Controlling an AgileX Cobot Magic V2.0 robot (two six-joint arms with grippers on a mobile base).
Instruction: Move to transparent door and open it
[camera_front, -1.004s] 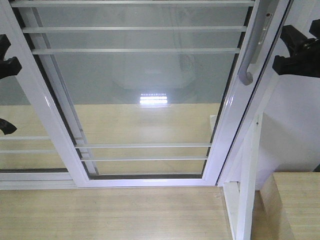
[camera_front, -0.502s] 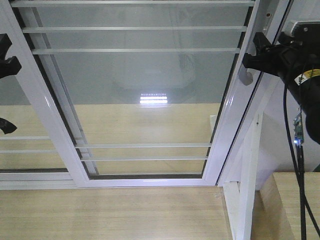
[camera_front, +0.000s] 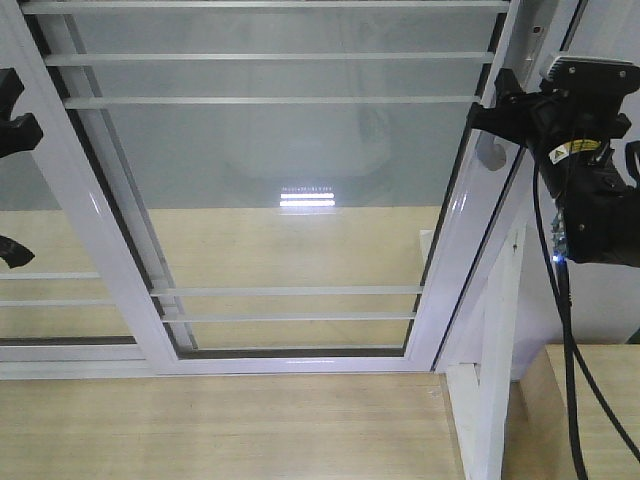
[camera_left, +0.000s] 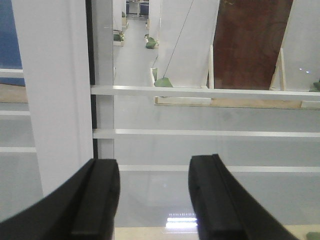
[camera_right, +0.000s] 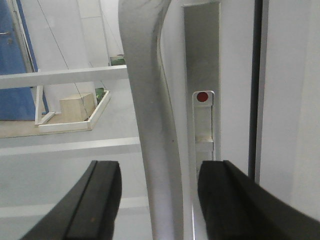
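The transparent door (camera_front: 455, 240) fills the front view: clear glass, glossy white frame, thin white horizontal bars. Its curved grey handle (camera_front: 489, 155) is on the right stile. My right gripper (camera_front: 492, 112) is at the handle. In the right wrist view the gripper (camera_right: 157, 200) is open, with one black finger on each side of the handle (camera_right: 150, 110), not closed on it. My left gripper (camera_front: 10, 190) is open at the left edge. In the left wrist view it (camera_left: 152, 200) is empty and faces the glass and bars.
A handleless white-framed glass panel (camera_front: 60, 300) overlaps at the left. A lock plate with a red dot (camera_right: 202, 97) sits beside the handle. A white post (camera_front: 495, 370) and a wooden cabinet (camera_front: 590, 410) stand at bottom right. Wood floor (camera_front: 220, 430) lies in front.
My right gripper has moved left from beside the door frame onto the handle, and its arm and cable have come into view. The left gripper and the door have not moved.
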